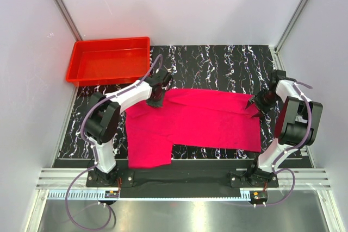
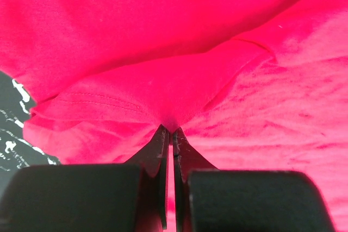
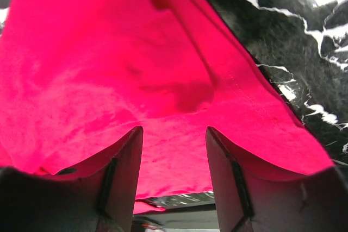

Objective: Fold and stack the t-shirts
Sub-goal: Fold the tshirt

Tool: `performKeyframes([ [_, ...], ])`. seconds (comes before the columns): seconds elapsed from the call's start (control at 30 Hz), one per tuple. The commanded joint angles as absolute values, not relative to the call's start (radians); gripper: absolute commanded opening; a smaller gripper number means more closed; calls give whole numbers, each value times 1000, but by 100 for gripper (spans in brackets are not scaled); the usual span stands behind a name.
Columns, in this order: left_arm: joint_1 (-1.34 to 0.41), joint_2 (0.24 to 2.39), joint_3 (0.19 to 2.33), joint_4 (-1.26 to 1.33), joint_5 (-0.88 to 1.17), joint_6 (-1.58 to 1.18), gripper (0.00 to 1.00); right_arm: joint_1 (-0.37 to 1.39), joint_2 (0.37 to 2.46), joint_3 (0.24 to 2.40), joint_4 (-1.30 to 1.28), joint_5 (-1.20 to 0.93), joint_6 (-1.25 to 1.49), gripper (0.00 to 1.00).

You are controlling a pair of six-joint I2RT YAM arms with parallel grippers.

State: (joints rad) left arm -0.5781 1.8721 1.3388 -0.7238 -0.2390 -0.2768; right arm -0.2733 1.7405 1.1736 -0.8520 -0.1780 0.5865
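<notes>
The magenta-pink t-shirt [image 1: 196, 120] lies partly folded on the black marbled mat [image 1: 217, 61], with one flap reaching toward the near edge at the left. My left gripper [image 1: 156, 100] is at the shirt's far left corner. In the left wrist view it [image 2: 171, 130] is shut on a pinch of the shirt's cloth [image 2: 163, 91] near a stitched hem. My right gripper [image 1: 254, 107] is at the shirt's right edge. In the right wrist view it [image 3: 174, 130] is open, with the shirt cloth [image 3: 136, 69] spread just beyond its fingers [image 3: 130, 156].
A rigid red tray [image 1: 81, 74] stands at the back left, on the mat. White walls with metal posts close in the back and sides. A metal rail runs along the near edge by the arm bases.
</notes>
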Motion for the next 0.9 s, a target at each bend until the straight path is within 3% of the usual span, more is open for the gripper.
performKeyframes([
  [0.0, -580, 1799, 1388, -739, -219, -262, 0, -285, 1733, 1145, -822, -187, 695, 57],
  [0.33, -581, 1753, 1393, -773, -207, -264, 0, -296, 1744, 1108, -770, -144, 848, 45],
  [0.87, -594, 1697, 1411, -808, -178, -253, 0, -301, 1782, 1094, -759, -89, 893, 39],
])
